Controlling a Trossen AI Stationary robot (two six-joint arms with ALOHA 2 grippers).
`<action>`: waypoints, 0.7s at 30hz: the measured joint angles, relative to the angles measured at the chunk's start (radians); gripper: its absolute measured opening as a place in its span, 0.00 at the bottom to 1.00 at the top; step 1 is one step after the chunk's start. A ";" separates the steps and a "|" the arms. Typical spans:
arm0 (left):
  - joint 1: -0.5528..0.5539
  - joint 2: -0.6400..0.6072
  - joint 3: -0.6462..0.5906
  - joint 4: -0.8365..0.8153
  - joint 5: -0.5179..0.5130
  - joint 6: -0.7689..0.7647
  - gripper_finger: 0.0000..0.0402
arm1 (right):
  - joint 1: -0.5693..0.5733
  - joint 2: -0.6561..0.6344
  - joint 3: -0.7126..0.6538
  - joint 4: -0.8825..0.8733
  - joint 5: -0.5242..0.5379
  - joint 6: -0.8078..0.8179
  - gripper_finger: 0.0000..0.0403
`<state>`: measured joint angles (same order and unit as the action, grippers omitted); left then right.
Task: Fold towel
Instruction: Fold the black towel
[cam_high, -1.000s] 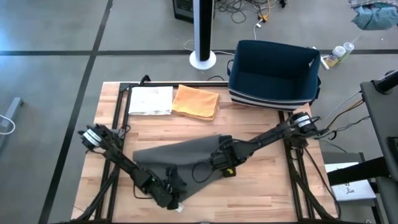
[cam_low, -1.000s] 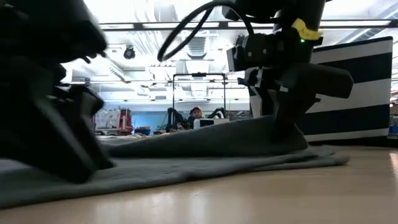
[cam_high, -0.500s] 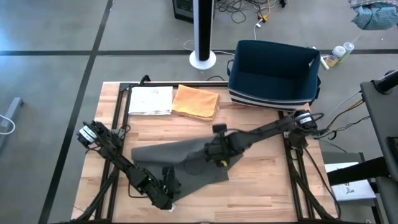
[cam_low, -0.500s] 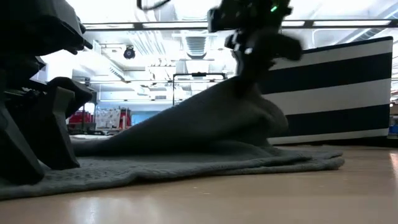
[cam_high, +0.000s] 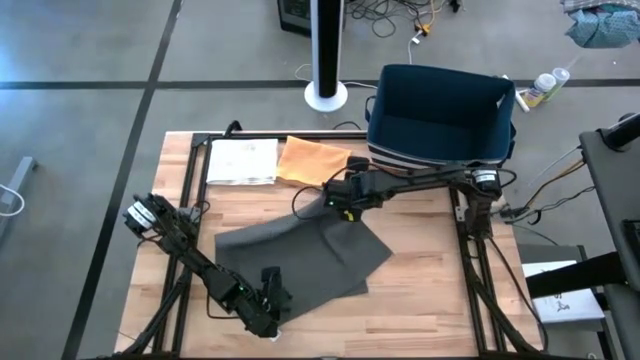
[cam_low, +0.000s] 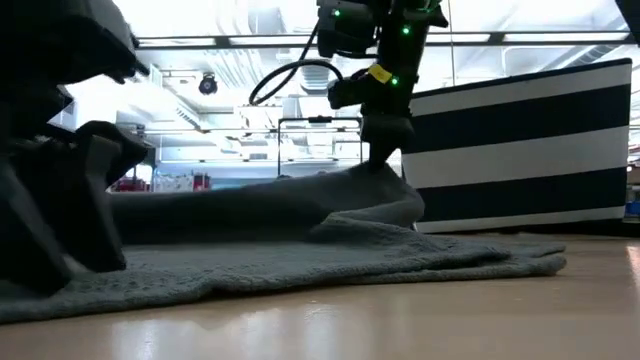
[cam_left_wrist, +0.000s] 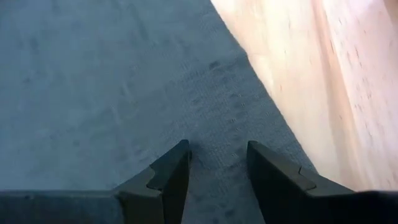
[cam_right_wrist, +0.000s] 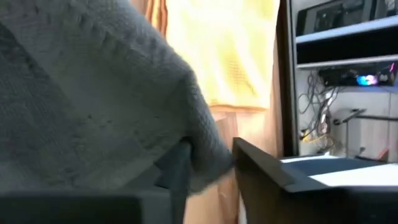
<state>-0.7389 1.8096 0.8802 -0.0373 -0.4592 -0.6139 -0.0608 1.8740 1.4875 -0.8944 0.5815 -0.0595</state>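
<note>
The left gripper (cam_left_wrist: 217, 177) rested low on the near corner of the grey towel (cam_high: 300, 255), its fingers apart with towel under them but nothing pinched. The towel lay spread on the wooden table (cam_high: 430, 300). Farther back, the right gripper (cam_high: 335, 198) pinched a far corner of the towel between its fingers and held it up just beside the orange cloth (cam_high: 312, 160). A blue striped basket (cam_high: 440, 115) stood behind.
</note>
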 joint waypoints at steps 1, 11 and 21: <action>0.008 -0.013 0.006 -0.008 -0.011 0.013 0.38 | 0.001 -0.001 0.008 -0.001 0.009 -0.012 0.37; 0.062 -0.311 -0.057 -0.381 -0.079 -0.151 0.38 | 0.188 -0.086 0.030 -0.029 -0.228 0.162 0.59; 0.027 -0.239 -0.334 0.066 0.002 -0.364 0.38 | 0.437 -0.006 -0.198 0.313 -0.277 0.463 0.56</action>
<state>-0.7120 1.5708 0.5465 0.0287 -0.4568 -0.9781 0.3766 1.8682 1.2893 -0.5813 0.3050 0.4034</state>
